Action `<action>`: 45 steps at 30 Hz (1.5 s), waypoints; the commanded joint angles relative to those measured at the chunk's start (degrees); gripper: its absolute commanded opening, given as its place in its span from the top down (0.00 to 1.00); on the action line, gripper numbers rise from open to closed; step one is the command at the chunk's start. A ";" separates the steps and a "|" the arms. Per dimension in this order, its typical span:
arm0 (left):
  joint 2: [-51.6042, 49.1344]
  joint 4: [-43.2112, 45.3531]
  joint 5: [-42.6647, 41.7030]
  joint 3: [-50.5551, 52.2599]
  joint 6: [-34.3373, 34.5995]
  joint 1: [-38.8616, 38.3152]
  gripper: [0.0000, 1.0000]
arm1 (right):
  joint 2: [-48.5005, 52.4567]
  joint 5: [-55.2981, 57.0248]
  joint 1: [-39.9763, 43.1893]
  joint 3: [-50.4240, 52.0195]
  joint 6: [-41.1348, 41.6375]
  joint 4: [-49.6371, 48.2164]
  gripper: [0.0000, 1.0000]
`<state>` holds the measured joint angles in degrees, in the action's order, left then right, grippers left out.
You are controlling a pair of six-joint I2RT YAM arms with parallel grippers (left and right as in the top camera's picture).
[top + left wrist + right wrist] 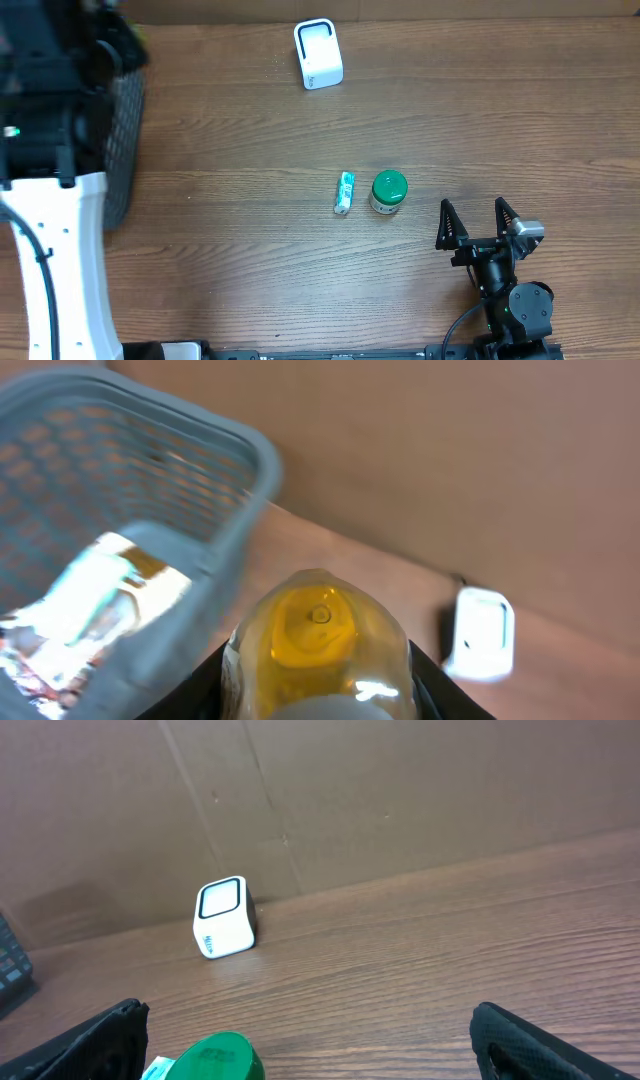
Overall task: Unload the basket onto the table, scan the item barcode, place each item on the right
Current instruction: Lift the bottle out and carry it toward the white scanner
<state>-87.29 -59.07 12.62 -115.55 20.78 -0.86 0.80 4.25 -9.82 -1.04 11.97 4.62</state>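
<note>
A yellowish bottle is clamped between the dark fingers of the left gripper, one finger pressed to each side of it. In the left wrist view the bottle is seen end-on, with a round dimple at its centre, and no barcode can be made out on it. The bottle is held above the table's far left corner, just beside the rim of a grey mesh basket. Inside the basket a shiny packet is seen, though it is too blurred to identify. Beyond the bottle and to its right, a white scanner is stood on the wooden table close to the cardboard back wall (well apart from the bottle).

The fingers of the right gripper are spread wide with nothing between them. It is held low over the near right part of the table. Just ahead of it and to its left, a jar with a green lid is stood upright. A small green and white pack is laid just beside the jar, on its left. The scanner is placed far beyond both, at the table's back edge.
</note>
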 commanded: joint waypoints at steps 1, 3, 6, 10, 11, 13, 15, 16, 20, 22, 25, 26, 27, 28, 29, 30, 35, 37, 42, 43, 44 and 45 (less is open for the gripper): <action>0.13 -1.18 1.51 -0.87 -0.26 -6.45 0.61 | -0.57 -0.31 0.20 0.59 -0.26 -0.20 0.00; -0.96 -2.12 1.53 -0.87 0.52 -9.84 0.61 | -0.57 -0.31 0.20 0.59 -0.26 -0.20 0.00; -3.19 -3.37 1.53 -0.87 1.46 -14.29 0.60 | -0.57 -0.31 0.20 0.59 -0.26 -0.20 0.00; -7.56 -4.20 1.51 -0.87 3.50 -19.08 0.60 | -0.57 -0.31 0.20 0.59 -0.26 -0.22 0.00; -8.90 -4.20 1.44 -0.87 4.07 -20.24 0.60 | -0.57 -0.31 0.20 0.59 -0.26 -0.20 0.00; -11.56 -4.17 1.31 -0.87 5.03 -22.40 0.59 | -0.57 -0.31 0.20 0.59 -0.26 -0.20 0.00; -14.40 -4.11 1.31 -0.87 5.86 -24.72 0.59 | -0.57 -0.31 0.20 0.59 -0.26 -0.22 0.00; -15.67 -4.07 1.31 -0.87 6.62 -25.75 0.59 | -0.57 -0.31 0.20 0.59 -0.26 -0.20 0.00; -21.22 -2.73 1.36 -0.87 7.80 -29.75 0.57 | -0.57 -0.31 0.20 0.59 -0.26 -0.22 0.00; -23.80 -1.51 1.36 -0.87 8.26 -31.26 0.57 | -0.57 -0.31 0.20 0.59 -0.26 -0.22 0.00; -27.06 0.33 1.29 -0.87 11.78 -32.74 0.57 | -0.57 -0.31 0.20 0.59 -0.26 -0.20 0.00; -28.11 0.90 1.27 -0.87 13.35 -33.11 0.57 | -0.57 -0.31 0.20 0.59 -0.26 -0.22 0.00; -29.11 1.40 1.27 -0.87 14.67 -33.51 0.57 | -0.57 -0.31 0.20 0.59 -0.26 -0.20 0.00; -30.23 1.88 1.25 -0.87 15.54 -33.86 0.56 | -0.57 -0.31 0.20 0.59 -0.26 -0.22 0.00; -30.95 2.29 1.27 -0.87 15.65 -34.07 0.57 | -0.57 -0.31 0.20 0.59 -0.26 -0.20 0.00; -31.80 2.78 1.27 -0.87 15.65 -34.25 0.56 | -0.57 -0.31 0.20 0.59 -0.26 -0.20 0.00; -35.43 4.35 -0.37 -0.87 15.67 -35.19 0.57 | -0.57 -0.31 0.20 0.59 -0.26 -0.22 0.00; -36.46 4.96 -0.39 -0.87 15.65 -35.56 0.56 | -0.57 -0.31 0.20 0.59 -0.26 -0.20 0.00; -37.99 6.45 -0.42 -0.87 15.65 -35.91 0.55 | -0.57 -0.31 0.20 0.59 -0.26 -0.20 0.00; -38.07 6.64 -0.39 -0.87 15.65 -35.93 0.56 | -0.57 -0.31 0.20 0.59 -0.26 -0.22 0.00; -38.07 6.71 -0.35 -0.87 15.65 -35.98 0.56 | -0.57 -0.31 0.20 0.59 -0.26 -0.22 0.00; -38.07 6.75 -0.17 -0.87 15.65 -36.00 0.56 | -0.57 -0.31 0.20 0.59 -0.26 -0.20 0.00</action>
<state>-125.01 -52.86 12.21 -115.55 35.29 -36.36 0.80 4.27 -9.82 -1.06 11.97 4.60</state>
